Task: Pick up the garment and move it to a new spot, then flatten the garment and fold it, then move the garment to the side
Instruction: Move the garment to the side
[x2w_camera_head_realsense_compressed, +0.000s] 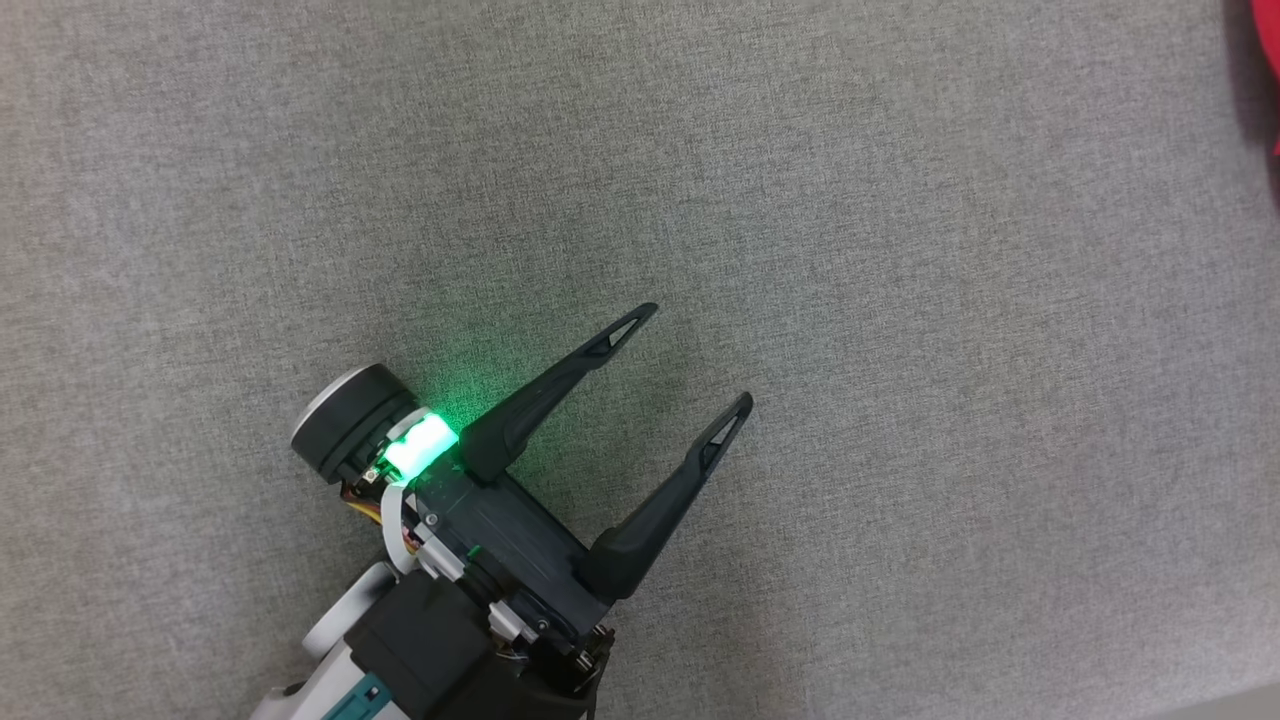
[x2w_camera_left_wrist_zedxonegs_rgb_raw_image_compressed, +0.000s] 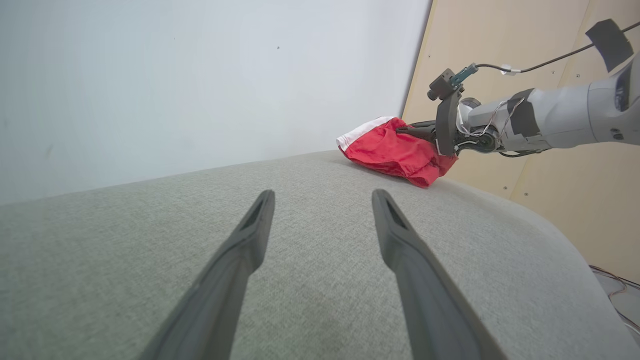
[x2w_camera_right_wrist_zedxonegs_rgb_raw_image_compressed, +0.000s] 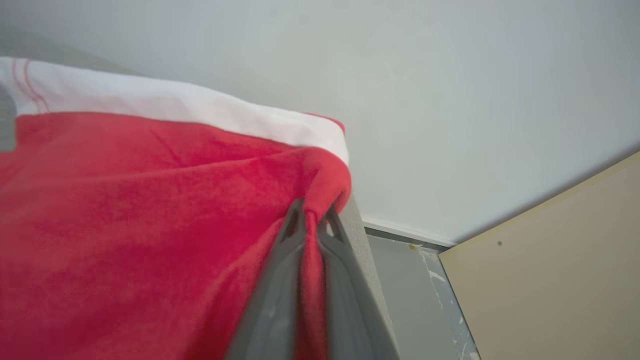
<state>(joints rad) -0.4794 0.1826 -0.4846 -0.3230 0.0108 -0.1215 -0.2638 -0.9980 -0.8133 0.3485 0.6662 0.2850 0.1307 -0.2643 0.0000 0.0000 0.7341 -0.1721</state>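
Observation:
The garment (x2w_camera_left_wrist_zedxonegs_rgb_raw_image_compressed: 397, 150) is red cloth with a white band, bunched at the far right end of the grey fabric surface (x2w_camera_left_wrist_zedxonegs_rgb_raw_image_compressed: 310, 240). In the right wrist view the garment (x2w_camera_right_wrist_zedxonegs_rgb_raw_image_compressed: 150, 215) fills the left side, and my right gripper (x2w_camera_right_wrist_zedxonegs_rgb_raw_image_compressed: 312, 212) is shut on a pinched fold of it near the surface's edge. A sliver of the garment (x2w_camera_head_realsense_compressed: 1268, 70) shows at the head view's top right corner. My left gripper (x2w_camera_head_realsense_compressed: 700, 355) hovers over the bare surface, open and empty, its fingers pointing toward the upper right; the left wrist view looks between its fingers (x2w_camera_left_wrist_zedxonegs_rgb_raw_image_compressed: 250, 235) toward the garment.
A pale wall (x2w_camera_left_wrist_zedxonegs_rgb_raw_image_compressed: 200, 75) rises behind the surface and a tan wooden panel (x2w_camera_left_wrist_zedxonegs_rgb_raw_image_compressed: 550, 190) stands past its right end. My right forearm (x2w_camera_left_wrist_zedxonegs_rgb_raw_image_compressed: 550, 120) with cables reaches in from the right. Grey floor (x2w_camera_right_wrist_zedxonegs_rgb_raw_image_compressed: 405, 280) lies below the surface's edge.

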